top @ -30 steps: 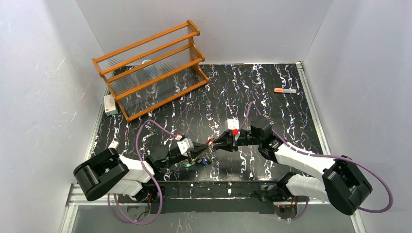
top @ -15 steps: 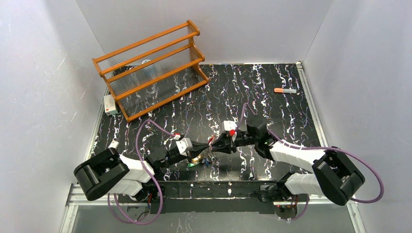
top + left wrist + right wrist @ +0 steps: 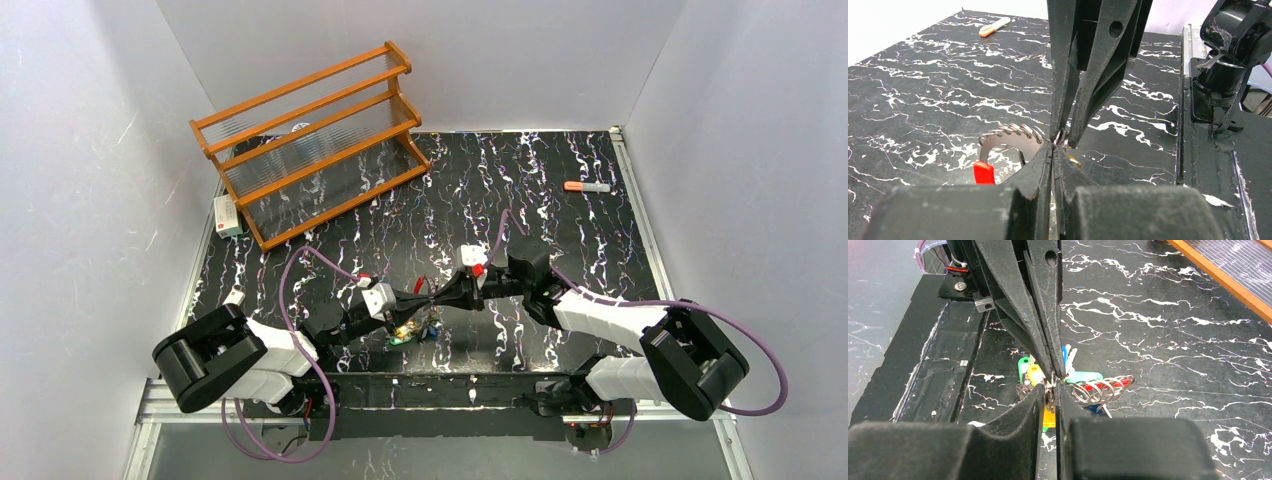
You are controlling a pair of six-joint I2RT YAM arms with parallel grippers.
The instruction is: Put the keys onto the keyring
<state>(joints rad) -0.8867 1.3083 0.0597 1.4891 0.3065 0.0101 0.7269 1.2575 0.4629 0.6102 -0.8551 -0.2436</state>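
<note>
From 3 o'clock, the black two-finger right gripper (image 3: 1050, 392) meets the black left gripper (image 3: 1053, 151) tip to tip, mid black marbled mat (image 3: 560, 230). Its jaws have narrowed to a slit around a metal loop; a firm clamp I cannot confirm. The left is pinched shut on the coiled wire keyring with its red arc (image 3: 1098, 389), and the small green-, yellow- and blue-headed keys (image 3: 1034, 374) dangle at 7 o'clock. Threading looks near.

closed left fingers (image 3: 1038, 172) (tips at keyring (image 3: 1015, 131))
</note>
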